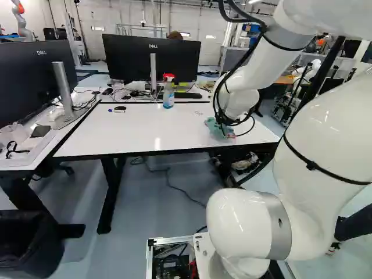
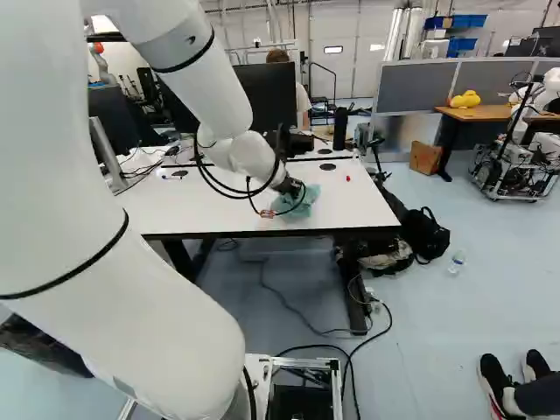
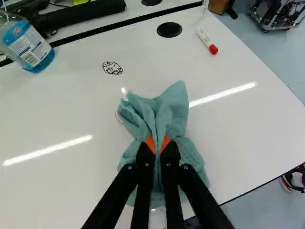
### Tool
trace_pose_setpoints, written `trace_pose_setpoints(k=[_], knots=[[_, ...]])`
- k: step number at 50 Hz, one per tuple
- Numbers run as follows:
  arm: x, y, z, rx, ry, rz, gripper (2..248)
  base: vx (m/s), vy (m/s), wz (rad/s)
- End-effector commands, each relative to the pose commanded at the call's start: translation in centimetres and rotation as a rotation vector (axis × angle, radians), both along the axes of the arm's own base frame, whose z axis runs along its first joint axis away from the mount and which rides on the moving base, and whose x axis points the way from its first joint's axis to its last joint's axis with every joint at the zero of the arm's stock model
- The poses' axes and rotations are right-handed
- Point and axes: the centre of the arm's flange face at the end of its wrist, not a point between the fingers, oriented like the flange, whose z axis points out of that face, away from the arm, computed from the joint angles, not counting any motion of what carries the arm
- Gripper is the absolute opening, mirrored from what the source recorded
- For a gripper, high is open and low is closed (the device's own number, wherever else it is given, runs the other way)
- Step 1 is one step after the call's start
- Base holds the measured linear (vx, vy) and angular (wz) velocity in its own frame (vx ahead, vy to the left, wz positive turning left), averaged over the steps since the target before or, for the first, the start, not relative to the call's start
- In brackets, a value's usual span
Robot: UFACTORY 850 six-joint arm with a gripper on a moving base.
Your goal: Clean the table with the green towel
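One black drawing point(image 3: 112, 67) and a red line point(image 3: 117, 118) await wiping on the counter point(image 3: 248, 143); the gripper point(image 3: 157, 143), nearly closed, pinches the towel point(image 3: 169, 110).

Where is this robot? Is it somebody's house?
It looks more like a robot lab or workshop than a house. There are big screens on long white desks, another robot on wheels, and cables across the floor.
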Motion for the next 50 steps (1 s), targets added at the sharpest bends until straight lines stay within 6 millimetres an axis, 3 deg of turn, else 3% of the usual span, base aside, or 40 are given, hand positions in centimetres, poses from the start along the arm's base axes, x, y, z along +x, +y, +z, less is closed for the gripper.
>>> trace_pose_setpoints(k=[28, 50], knots=[[-0.82, 0.29, -0.72, 0.036, 0.120, 0.006, 29, 0.000, 0.000, 0.000], [-0.82, 0.29, -0.72, 0.036, 0.120, 0.006, 29, 0.000, 0.000, 0.000]])
